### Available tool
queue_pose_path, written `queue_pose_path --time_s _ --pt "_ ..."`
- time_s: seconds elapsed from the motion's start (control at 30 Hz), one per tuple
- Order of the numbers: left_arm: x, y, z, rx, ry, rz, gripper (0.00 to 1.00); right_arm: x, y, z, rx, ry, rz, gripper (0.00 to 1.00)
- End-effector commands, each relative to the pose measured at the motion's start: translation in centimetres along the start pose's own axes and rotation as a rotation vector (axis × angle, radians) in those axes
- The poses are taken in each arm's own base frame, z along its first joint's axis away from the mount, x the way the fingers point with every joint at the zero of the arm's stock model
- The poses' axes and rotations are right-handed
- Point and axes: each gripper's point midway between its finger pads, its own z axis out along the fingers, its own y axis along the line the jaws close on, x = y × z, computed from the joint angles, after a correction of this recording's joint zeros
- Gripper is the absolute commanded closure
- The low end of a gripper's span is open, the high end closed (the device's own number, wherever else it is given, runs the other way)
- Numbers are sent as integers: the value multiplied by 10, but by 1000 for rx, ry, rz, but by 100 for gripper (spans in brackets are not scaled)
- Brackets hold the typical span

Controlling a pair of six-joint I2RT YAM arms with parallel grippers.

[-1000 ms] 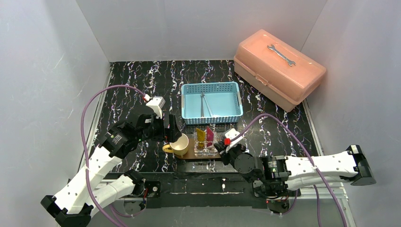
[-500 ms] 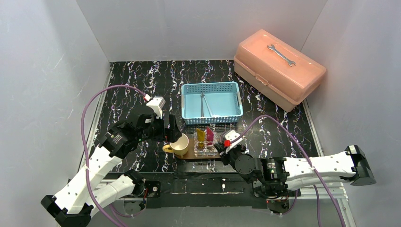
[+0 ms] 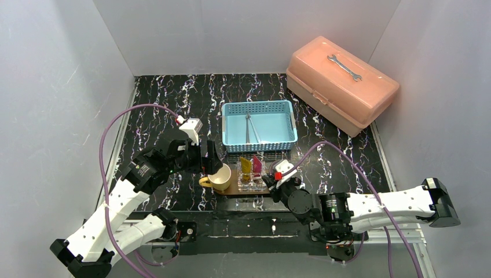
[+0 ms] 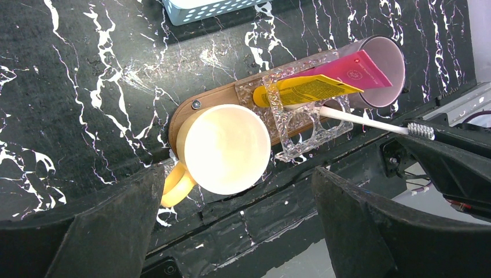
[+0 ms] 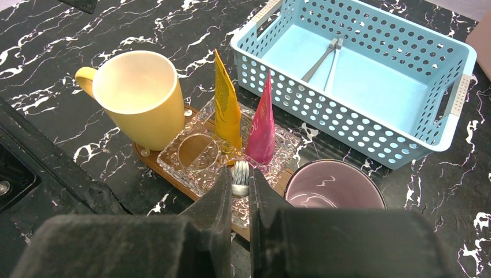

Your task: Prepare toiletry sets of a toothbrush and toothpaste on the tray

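My right fingers [image 5: 240,177] are pinched almost together on the bristle end of the toothbrush [image 4: 359,120]. The thin white stick slants from them down to the tray [image 4: 186,113], where its far tip touches the clear container [image 4: 292,142] beside the foot of the yellow toothpaste [image 5: 227,110]; which pocket it sits in I cannot tell. That container rests on the middle of the tray. The yellow toothpaste and the pink toothpaste [image 5: 262,121] both stand in its pockets on the tray's far side, leaning a little, yellow to the left of pink. My left fingers [image 4: 237,172] are spread as wide as they go with nothing between them, hovering over the tray's left end. They are right above the yellow cup [image 3: 220,178], which stands upright there with its handle pointing off the tray. At the tray's right end is a mauve cup [image 5: 334,185], close against the container; whether it stands on the wood I cannot tell. Just beyond the tray's far edge on the worktop [image 3: 162,104] sits the blue basket [image 5: 324,119] with two forks [image 3: 249,128] lying in it, and well beyond the tray to the right is a pink toolbox [image 3: 324,92] with a wrench [image 3: 344,66] on its lid
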Motion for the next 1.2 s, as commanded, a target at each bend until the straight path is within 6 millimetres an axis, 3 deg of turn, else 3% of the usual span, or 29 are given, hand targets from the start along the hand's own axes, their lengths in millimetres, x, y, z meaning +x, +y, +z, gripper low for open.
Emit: queue_pose_path --time_s 0.0,0.27,0.47,0.73,0.83,1.0,1.17 --pt "2 1 0 2 3 4 2 -6 -1 1 20 -27 33 84" --pt "2 1 1 3 4 8 2 -10 3 1 2 -18 26 67" --pt "2 2 3 1 7 16 2 -58 13 -2 -32 -39 13 58" --pt "5 2 6 17 -1 37 2 -115 9 1 31 -19 -92 56" --pt "7 0 6 33 -1 45 2 -126 3 18 41 22 -119 56" --pt "9 -1 6 51 -6 54 2 -133 -23 67 22 129 -93 56" --pt "13 0 6 64 -12 62 2 -125 -45 117 16 270 -93 56"
